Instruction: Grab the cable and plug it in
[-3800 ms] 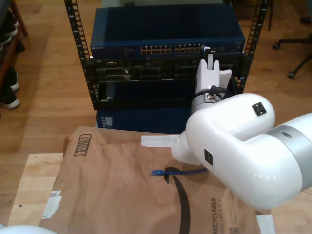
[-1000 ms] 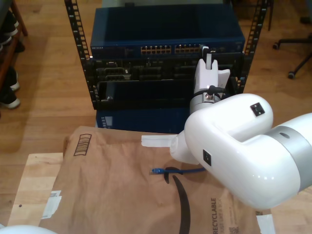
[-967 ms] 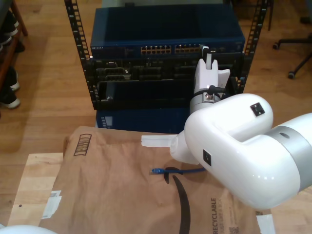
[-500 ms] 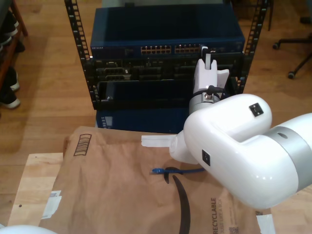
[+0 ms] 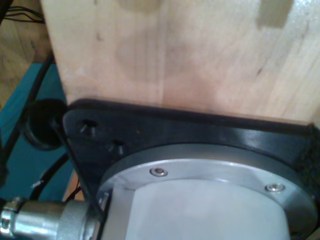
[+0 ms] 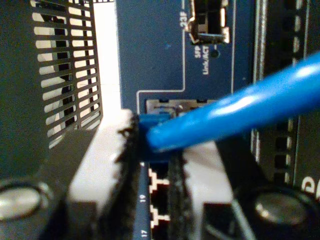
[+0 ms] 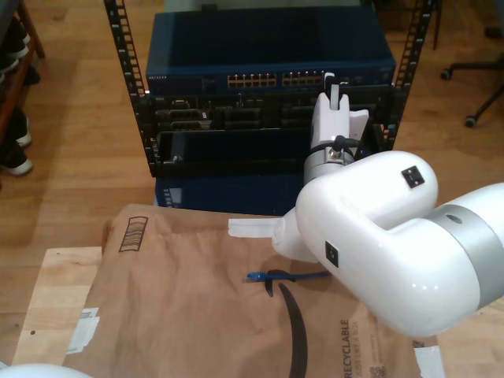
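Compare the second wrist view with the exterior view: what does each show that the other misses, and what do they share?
Second wrist view: my second gripper clamping the plug at a port, with printed port numbers below. Exterior view: the free end lying on the brown paper. Both: the blue cable and the blue switch.

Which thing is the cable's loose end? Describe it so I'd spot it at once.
Start at the brown paper bag on the wooden table, below the rack of blue network gear. Near the bag's middle lies the cable, ending in a small blue plug. It is thin and bright blue on the brown paper.
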Available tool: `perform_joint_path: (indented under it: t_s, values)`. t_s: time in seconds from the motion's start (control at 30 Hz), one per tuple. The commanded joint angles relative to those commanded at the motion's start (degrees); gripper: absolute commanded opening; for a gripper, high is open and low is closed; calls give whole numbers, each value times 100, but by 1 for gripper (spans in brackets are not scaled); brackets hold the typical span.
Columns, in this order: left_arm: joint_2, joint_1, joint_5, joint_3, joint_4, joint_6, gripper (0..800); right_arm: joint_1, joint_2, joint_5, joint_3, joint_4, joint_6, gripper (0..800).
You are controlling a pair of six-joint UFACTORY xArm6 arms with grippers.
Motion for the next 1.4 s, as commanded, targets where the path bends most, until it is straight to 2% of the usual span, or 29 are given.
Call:
perform_joint_path:
  t_s: [0.03, 0.07, 0.13, 0.27, 0.73, 0.93, 1.13, 1.33, 1.4]
  values:
    - [0, -9, -9, 0, 0, 0, 798, 0, 0, 0, 0, 0, 9, 0]
    - [0, 0, 0, 0, 0, 0, 798, 0, -18, 0, 0, 0, 0, 36]
    - [0, -9, 0, 0, 0, 0, 798, 0, -44, 0, 9, -53, -44, 206]
    - [0, -9, 0, 0, 0, 0, 798, 9, -44, -26, 26, -44, -44, 212]
    - [0, 0, 0, 0, 0, 0, 798, 0, -70, -26, 62, -53, -44, 188]
    - [0, -9, -9, 0, 0, 0, 798, 9, -158, -26, 316, -35, -44, 196]
    - [0, -9, 0, 0, 0, 0, 798, 18, -167, -35, 316, -26, -44, 184]
    - [0, 0, -9, 0, 0, 0, 798, 18, -167, -53, 316, -18, -26, 54]
    - [0, -9, -9, 0, 0, 0, 798, 18, -167, -53, 316, -18, -26, 33]
